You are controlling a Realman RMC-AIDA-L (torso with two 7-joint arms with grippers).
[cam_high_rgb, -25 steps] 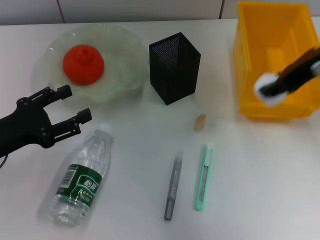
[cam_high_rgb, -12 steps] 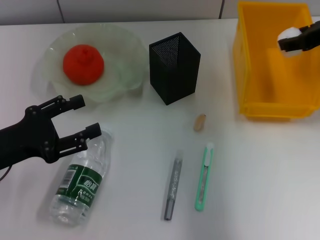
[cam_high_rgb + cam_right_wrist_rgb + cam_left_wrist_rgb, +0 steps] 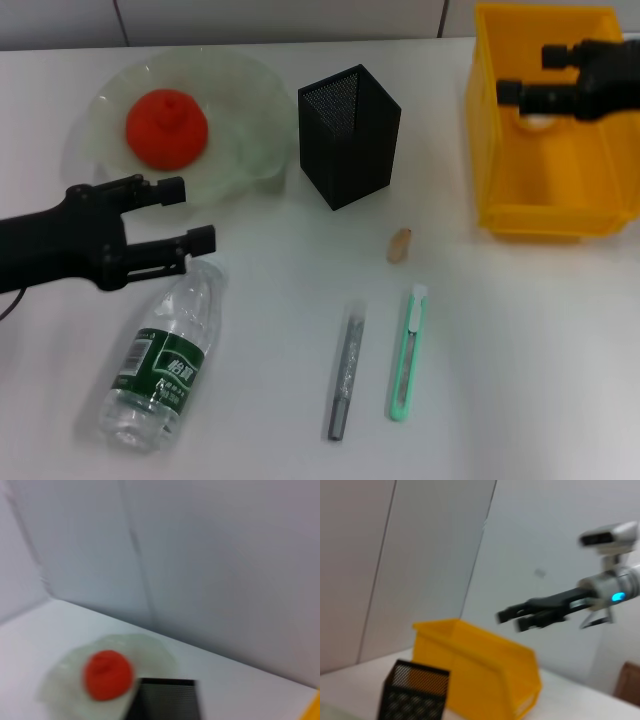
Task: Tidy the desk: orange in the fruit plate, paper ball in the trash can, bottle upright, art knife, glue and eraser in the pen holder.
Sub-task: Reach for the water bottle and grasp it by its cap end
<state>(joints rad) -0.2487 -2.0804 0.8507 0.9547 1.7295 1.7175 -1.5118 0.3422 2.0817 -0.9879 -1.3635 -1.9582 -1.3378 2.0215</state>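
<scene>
The bottle (image 3: 162,358) lies on its side on the surface (image 3: 520,350), at about 7 o'clock in the head view, with its cap pointing up toward the plate (image 3: 250,120). It looks clear, thin and nearly empty, so I think it is light, a bit squishy and smooth enough to slip or roll. A good place to take it is around the firmer neck just under the cap, or across the middle where the green label is. The left end effector (image 3: 192,214) hangs just above the cap end, at about 9 o'clock, with its two fingers spread apart and nothing between them. The right end effector (image 3: 523,92) is over the yellow bin (image 3: 545,215) at about 2 o'clock, its fingers spread too, and a bit of white, likely the paper ball (image 3: 537,123), shows in the bin just under it. The orange (image 3: 167,128) sits on the plate at about 11 o'clock. The black mesh holder (image 3: 349,135) stands at 12 o'clock. Near the middle lies a small tan eraser (image 3: 400,243), which should be soft and grippy. At about 6 o'clock lie the gray glue stick (image 3: 346,372) and the green knife (image 3: 409,352), side by side but apart. Both are thin, stiff and flat on the surface, so a pinch across the middle seems best.
</scene>
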